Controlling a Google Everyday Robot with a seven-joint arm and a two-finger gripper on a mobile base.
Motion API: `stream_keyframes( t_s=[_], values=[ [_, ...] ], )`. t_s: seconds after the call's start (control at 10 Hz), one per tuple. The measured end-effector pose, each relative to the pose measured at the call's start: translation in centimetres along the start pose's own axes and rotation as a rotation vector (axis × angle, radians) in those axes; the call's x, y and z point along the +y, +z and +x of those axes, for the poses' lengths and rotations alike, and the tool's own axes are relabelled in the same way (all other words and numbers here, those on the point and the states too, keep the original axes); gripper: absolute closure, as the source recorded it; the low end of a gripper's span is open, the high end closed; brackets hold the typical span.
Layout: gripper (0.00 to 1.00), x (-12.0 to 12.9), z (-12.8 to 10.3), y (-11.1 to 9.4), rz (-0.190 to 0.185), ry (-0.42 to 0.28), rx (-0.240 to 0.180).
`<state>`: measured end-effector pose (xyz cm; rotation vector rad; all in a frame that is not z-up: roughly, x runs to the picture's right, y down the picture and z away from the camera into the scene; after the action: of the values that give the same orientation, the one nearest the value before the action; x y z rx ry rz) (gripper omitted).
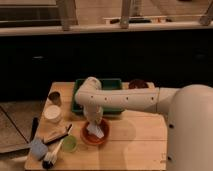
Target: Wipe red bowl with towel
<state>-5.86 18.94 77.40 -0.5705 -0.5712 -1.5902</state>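
Round red bowl (pixel 95 137) (pale towel (pixel 95 131)) under gripper (pixel 93 124)

Pincer (pixel 94 125) holds pale towel (pixel 96 131) over red bowl (pixel 95 136) on table.

White end effector (pixel 94 126) over red bowl (pixel 86 138), pale towel (pixel 96 131), green tray (pixel 77 100), light green cup (pixel 69 144)

One wooden table (pixel 135 142); one gripper (pixel 94 126), over the one red bowl (pixel 85 136), with one towel (pixel 96 131). One green tray (pixel 78 97), one dark bowl (pixel 138 84), one metal cup (pixel 54 97), one white container (pixel 52 113), one small green cup (pixel 69 144). One blue sponge (pixel 38 148) and one brush (pixel 51 159)
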Motion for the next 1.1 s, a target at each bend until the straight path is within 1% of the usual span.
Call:
stream_keyframes(
  t_s=[0.1, 0.2, 0.4, 0.6, 0.7, 0.8, 0.9, 1.0, 1.1],
  values=[
    [1.0, -0.1, -1.0, 0.1, 0.003, -0.015, -0.007],
    [1.0, 0.3, -2.2, 0.3, 0.001, -0.024, -0.023],
    [1.0, 2.4, -3.6, 1.1, -0.006, -0.02, -0.062],
    [1.0, 4.7, -4.1, 1.8, -0.021, 0.013, -0.085],
    [1.0, 6.6, -4.0, 2.2, -0.038, 0.053, -0.09],
    [1.0, 7.2, -3.9, 2.2, -0.043, 0.072, -0.091],
    [1.0, 7.7, -3.3, 2.2, -0.054, 0.093, -0.082],
    [1.0, 8.1, -2.4, 2.0, -0.062, 0.111, -0.069],
    [1.0, 8.0, -1.6, 1.9, -0.067, 0.113, -0.057]
  ],
)
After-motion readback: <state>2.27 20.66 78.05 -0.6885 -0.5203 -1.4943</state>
